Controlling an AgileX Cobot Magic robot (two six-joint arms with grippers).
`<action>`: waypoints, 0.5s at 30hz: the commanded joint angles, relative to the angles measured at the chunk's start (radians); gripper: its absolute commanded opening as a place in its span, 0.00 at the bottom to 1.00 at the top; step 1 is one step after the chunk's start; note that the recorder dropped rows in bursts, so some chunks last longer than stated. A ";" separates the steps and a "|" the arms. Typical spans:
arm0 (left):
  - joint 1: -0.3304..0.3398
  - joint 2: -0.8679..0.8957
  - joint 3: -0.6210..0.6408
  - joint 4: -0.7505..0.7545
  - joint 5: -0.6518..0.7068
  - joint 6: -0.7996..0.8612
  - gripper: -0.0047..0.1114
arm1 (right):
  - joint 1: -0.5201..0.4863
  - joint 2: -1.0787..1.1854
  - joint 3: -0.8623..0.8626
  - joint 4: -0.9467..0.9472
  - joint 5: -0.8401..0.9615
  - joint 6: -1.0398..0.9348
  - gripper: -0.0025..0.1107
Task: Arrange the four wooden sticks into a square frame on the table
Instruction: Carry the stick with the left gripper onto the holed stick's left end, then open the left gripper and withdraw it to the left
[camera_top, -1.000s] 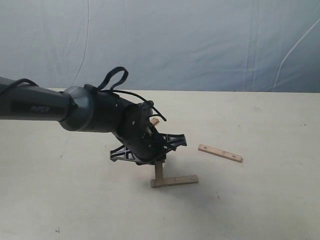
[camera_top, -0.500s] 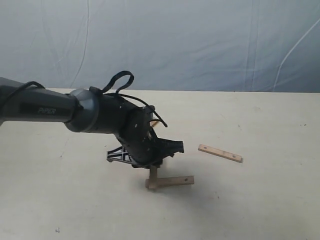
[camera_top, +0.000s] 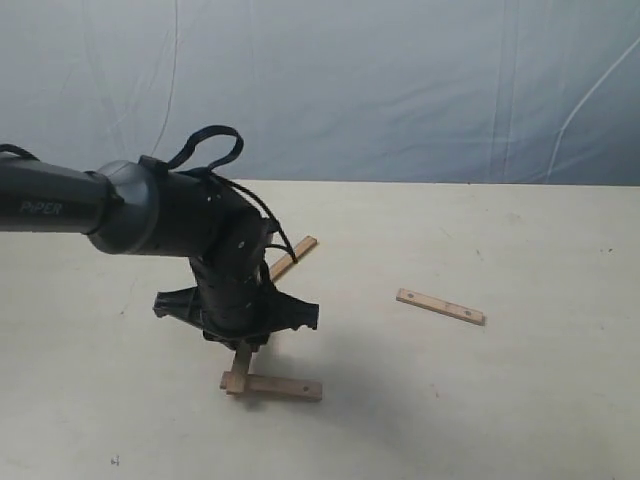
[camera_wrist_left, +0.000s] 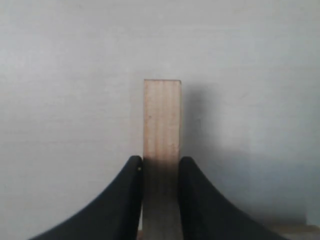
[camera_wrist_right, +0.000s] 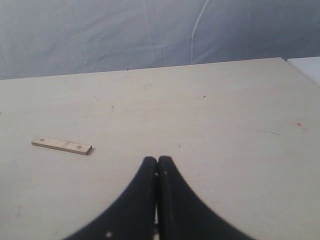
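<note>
i see my left black gripper (camera_wrist_left: 160, 172) squeezed tight on a flat light-brown wooden stick (camera_wrist_left: 161, 120), with one black finger (camera_wrist_left: 131, 190) on each side. in the outside view the big dark grey left arm (camera_top: 150, 205) hangs low over the wide cream table (camera_top: 520, 400), and the stick it holds (camera_top: 241, 362) touches a second flat stick with little dark holes (camera_top: 278, 386) lying at about 5 o'clock from the gripper. they meet like a corner. a third stick (camera_top: 293, 257) pokes out at 1 o'clock from the arm. the fourth stick (camera_top: 440, 306) lies alone, well apart at 3 o'clock. my right black gripper (camera_wrist_right: 157, 172) has its fingers pressed together on nothing, and that lone stick (camera_wrist_right: 62, 145) sits at its 10 o'clock.
</note>
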 joint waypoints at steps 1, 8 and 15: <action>0.029 -0.009 0.061 -0.039 -0.077 0.017 0.04 | -0.006 -0.007 0.005 -0.004 -0.010 -0.002 0.01; 0.035 -0.007 0.068 -0.057 -0.096 0.056 0.09 | -0.006 -0.007 0.005 -0.004 -0.010 -0.002 0.01; 0.035 -0.018 0.068 -0.066 -0.085 0.063 0.43 | -0.006 -0.007 0.005 -0.004 -0.010 -0.002 0.01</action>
